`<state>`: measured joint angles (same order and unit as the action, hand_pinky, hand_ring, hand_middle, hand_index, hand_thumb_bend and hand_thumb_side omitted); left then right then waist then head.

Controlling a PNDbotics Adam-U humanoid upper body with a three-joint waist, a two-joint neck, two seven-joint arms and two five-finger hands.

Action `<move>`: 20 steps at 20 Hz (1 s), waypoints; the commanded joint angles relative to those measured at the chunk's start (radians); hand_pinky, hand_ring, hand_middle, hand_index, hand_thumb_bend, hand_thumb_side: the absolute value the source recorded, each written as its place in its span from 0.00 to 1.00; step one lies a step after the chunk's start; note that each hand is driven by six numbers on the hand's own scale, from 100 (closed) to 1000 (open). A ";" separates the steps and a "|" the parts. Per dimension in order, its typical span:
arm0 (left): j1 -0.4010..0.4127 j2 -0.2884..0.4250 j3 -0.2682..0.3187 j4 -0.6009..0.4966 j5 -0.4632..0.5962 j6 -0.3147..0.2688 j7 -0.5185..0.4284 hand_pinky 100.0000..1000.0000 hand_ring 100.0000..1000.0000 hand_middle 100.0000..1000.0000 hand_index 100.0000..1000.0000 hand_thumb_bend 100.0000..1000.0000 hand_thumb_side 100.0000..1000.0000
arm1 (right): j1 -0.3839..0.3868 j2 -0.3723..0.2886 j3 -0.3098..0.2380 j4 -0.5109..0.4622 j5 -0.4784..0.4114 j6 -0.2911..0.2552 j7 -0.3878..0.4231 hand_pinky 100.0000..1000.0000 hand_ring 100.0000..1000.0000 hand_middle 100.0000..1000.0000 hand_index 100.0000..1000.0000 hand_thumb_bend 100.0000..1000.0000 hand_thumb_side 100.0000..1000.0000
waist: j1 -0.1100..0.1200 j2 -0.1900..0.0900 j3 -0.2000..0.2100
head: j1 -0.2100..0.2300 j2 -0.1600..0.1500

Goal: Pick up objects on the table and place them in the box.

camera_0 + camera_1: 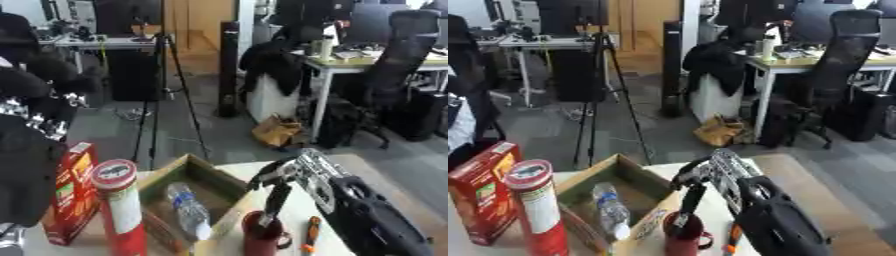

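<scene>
A dark red mug [261, 240] stands upright just right of the open cardboard box [220, 176], at the bottom of the view. My right hand [306, 172] comes in from the lower right and hangs over the mug. One finger [274, 200] points straight down into the mug's mouth and the others curl above it. A clear plastic bottle [189, 209] lies inside the box. A black and silver bulk at the left edge looks like my left arm [31, 150]. Its hand cannot be made out.
A tall red can [122, 215] with a white lid and a red carton [74, 195] stand left of the box. An orange-handled tool [311, 234] lies right of the mug, beside my forearm. Beyond the table edge [385, 175] are a tripod, desks and an office chair.
</scene>
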<state>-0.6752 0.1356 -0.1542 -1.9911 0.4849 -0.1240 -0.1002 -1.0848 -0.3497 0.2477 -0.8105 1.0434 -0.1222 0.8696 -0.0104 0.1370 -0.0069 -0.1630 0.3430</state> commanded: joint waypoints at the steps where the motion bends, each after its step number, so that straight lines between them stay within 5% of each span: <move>1: -0.011 0.002 0.003 -0.009 -0.002 -0.001 -0.003 0.96 0.64 0.58 0.57 0.00 0.75 | -0.017 0.000 -0.015 0.015 0.011 0.001 -0.020 0.92 0.96 0.94 1.00 0.89 0.52 | 0.000 -0.013 0.001 | -0.002 -0.005; 20: -0.006 -0.001 0.003 -0.009 -0.004 -0.001 -0.005 0.96 0.64 0.58 0.57 0.00 0.75 | 0.007 0.033 -0.016 0.047 0.030 0.000 -0.046 0.93 0.98 0.95 1.00 0.94 0.48 | 0.004 -0.010 0.007 | -0.003 -0.005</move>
<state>-0.6723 0.1351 -0.1542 -1.9911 0.4823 -0.1239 -0.1034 -1.0610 -0.3072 0.2366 -0.7579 1.0620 -0.1193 0.8272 -0.0070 0.1396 -0.0003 -0.1636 0.3430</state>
